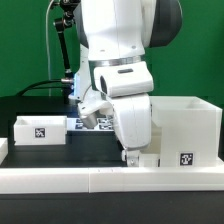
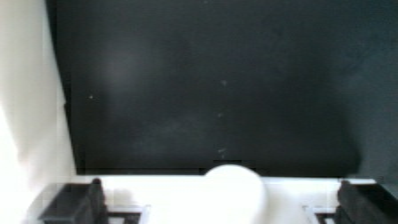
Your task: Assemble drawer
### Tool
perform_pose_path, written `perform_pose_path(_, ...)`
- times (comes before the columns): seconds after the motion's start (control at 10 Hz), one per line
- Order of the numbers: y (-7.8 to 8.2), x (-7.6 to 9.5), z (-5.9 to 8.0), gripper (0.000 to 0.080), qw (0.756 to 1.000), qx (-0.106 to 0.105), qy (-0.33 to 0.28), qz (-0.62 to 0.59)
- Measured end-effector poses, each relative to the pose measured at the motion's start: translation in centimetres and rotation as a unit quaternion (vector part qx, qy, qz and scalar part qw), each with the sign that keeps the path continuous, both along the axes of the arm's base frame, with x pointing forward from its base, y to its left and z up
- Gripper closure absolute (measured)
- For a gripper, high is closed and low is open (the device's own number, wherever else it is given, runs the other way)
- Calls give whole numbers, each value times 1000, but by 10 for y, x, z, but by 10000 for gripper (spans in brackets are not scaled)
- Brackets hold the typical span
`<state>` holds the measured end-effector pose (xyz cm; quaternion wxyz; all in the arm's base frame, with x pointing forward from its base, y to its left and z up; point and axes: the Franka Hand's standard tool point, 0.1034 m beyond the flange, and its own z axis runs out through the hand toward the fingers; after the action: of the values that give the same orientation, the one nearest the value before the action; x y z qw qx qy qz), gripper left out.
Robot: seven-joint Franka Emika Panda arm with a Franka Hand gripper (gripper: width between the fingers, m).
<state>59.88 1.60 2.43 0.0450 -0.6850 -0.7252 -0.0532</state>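
The drawer's large white casing (image 1: 188,130) stands at the exterior view's right, with a square tag on its front. One shallow white tray (image 1: 38,130) with a tag lies at the exterior view's left. My gripper (image 1: 134,154) is low by the front rail, just left of the casing, and its bulk hides part of the open drawer (image 1: 151,158). In the wrist view my gripper (image 2: 221,205) is open, with dark fingertips (image 2: 75,204) wide apart. The drawer's white face (image 2: 160,200) and its round knob (image 2: 233,186) lie between them. I cannot tell whether the fingers touch it.
The marker board (image 1: 84,124) lies at the back behind the arm. A low white rail (image 1: 60,178) edges the table's front. The black table top (image 2: 214,90) fills most of the wrist view. A white surface (image 2: 22,100) runs along one side of it.
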Motion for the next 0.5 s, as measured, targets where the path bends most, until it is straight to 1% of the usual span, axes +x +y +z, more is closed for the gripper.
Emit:
perform_pose_path(0.2, 17, 1, 1, 151, 1000, 2, -4, -2)
perform_pose_path(0.4, 19, 1, 1, 151, 1000, 2, -4, -5)
perform_pose_path(0.5, 18, 2, 1, 151, 1000, 2, -4, -5)
